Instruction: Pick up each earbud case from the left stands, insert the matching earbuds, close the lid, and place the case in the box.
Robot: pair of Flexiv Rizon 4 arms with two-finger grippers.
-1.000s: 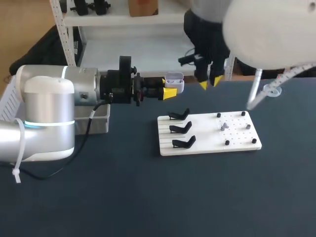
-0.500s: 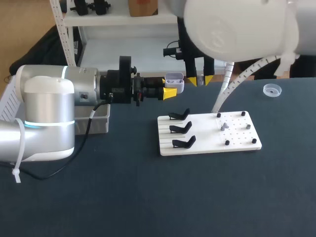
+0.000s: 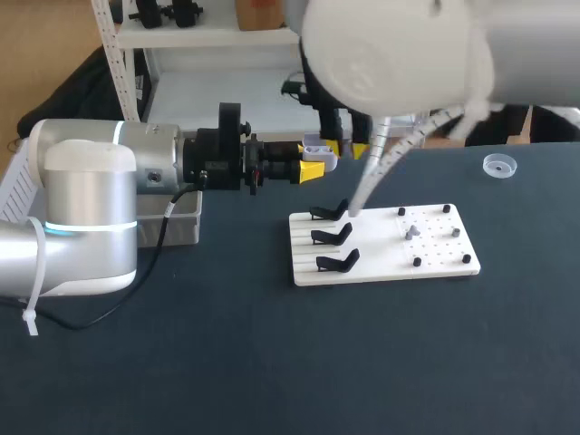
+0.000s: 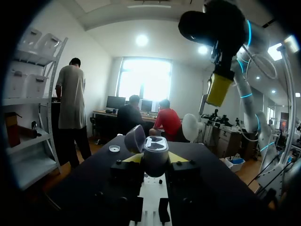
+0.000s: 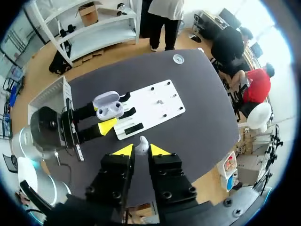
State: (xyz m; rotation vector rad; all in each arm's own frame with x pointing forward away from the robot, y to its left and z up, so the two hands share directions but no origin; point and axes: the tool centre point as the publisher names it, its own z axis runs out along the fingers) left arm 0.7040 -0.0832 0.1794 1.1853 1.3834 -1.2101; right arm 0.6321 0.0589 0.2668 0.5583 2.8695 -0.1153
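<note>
**Left gripper.** My left gripper (image 4: 155,158) is closed on the earbud case (image 4: 155,151), with one yellow tip against each flank of its white body. The lid (image 4: 135,138) stands hinged open. The case is held in the air, clear of the tabletop (image 3: 272,362), beyond the far left corner of the white board (image 3: 435,258).

**Right gripper.** My right gripper (image 5: 141,150) stands narrow, its two tips pinching a small white earbud (image 5: 142,144). In the right wrist view the open case lies ahead of this gripper. In the left wrist view a yellow tip of the right gripper hangs above the case and to one side, apart from it. In the head view the two grippers are near each other over the far part of the tabletop.

**Arms.** My left arm (image 3: 91,208) reaches in level from the tabletop's left edge. My right arm (image 3: 408,54) comes in high from the far right.

**Tabletop.**
- The board lies near the tabletop's middle.
- Its left part carries three black stands (image 3: 333,235), set one behind another.
- Its right part carries small black pegs (image 3: 417,262) and a small pale piece (image 3: 412,232).
- The grey box (image 3: 186,227) sits at the tabletop's left edge, partly hidden behind my left arm.
- A clear round dish (image 3: 499,165) lies near the far right corner.
</note>
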